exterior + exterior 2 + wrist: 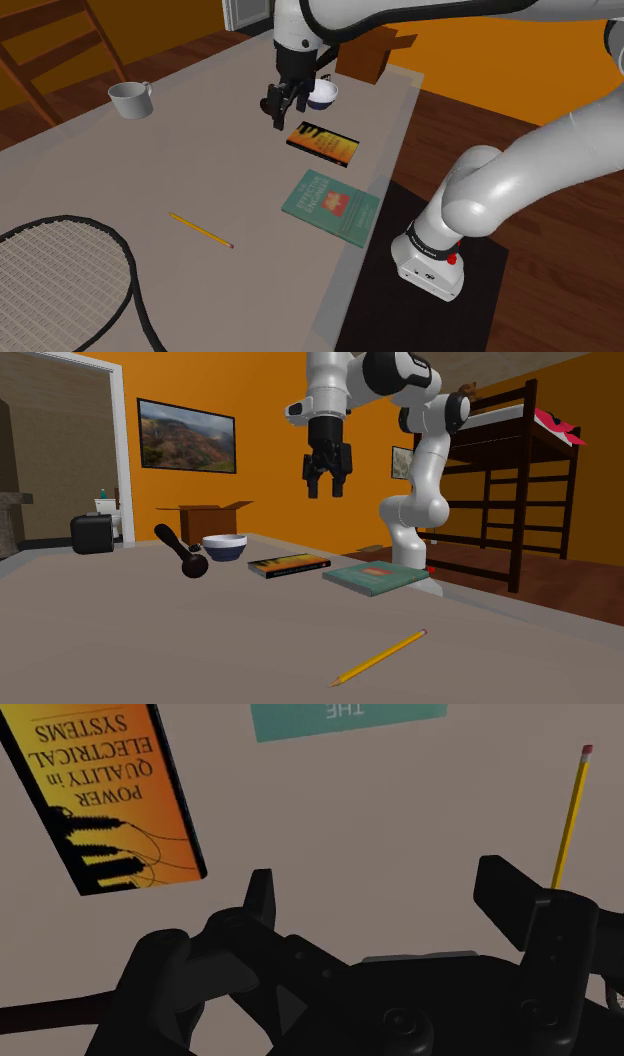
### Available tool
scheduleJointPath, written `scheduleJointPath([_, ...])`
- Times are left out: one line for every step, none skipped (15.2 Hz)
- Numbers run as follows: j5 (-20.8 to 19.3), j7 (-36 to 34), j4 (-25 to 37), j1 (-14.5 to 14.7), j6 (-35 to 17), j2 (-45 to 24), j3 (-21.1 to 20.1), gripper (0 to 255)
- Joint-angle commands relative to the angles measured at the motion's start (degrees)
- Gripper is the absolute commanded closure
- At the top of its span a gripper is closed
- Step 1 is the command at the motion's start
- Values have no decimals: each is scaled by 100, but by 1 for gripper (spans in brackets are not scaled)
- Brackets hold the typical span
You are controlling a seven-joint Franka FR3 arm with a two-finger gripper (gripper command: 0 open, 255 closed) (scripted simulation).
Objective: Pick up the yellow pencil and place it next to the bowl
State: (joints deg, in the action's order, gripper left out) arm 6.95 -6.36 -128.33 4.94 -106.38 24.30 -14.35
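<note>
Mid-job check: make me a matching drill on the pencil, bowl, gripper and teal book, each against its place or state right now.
1 yellow pencil
2 bowl
3 gripper
4 teal book

a open, above the table
b at the table edge by the stand
c alone on bare table, untouched
d between the orange book and the cardboard box

Pairs: 1-c, 2-d, 3-a, 4-b

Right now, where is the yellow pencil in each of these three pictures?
Shoulder view: the pencil lies left of middle, between the racket and the green book.
Second exterior view: the pencil lies in the foreground, nearer than the green book.
Wrist view: the pencil lies beside the claw, opposite the orange book.
Shared landmark: the orange book.
</note>
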Motion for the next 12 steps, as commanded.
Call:
scheduleJointPath([-29, -211, 170, 41, -139, -355, -193, 0])
scheduleJointPath([-59, -323, 279, 60, -199, -549, -289, 0])
scheduleJointPath([-98, -438, 395, 81, -254, -747, -381, 0])
scheduleJointPath([-145, -555, 518, 101, -305, -949, -473, 0])
scheduleJointPath([-199, -674, 647, 121, -351, -1155, -562, 0])
scheduleJointPath([-262, -795, 783, 145, -392, -1365, -647, 0])
scheduleJointPath([-333, -919, 925, 170, -427, -1579, -729, 0])
scheduleJointPath([-412, -1044, 1074, 201, -456, -1797, -806, 0])
scheduleJointPath([-498, -1172, 1231, 235, -479, -2019, -877, 0])
scheduleJointPath([-591, -1299, 1394, 275, -496, -2244, -943, 0])
scheduleJointPath([-690, -1427, 1565, 321, -505, -2474, -1002, 0])
scheduleJointPath([-793, -1554, 1744, 375, -507, -2706, -1053, 0])
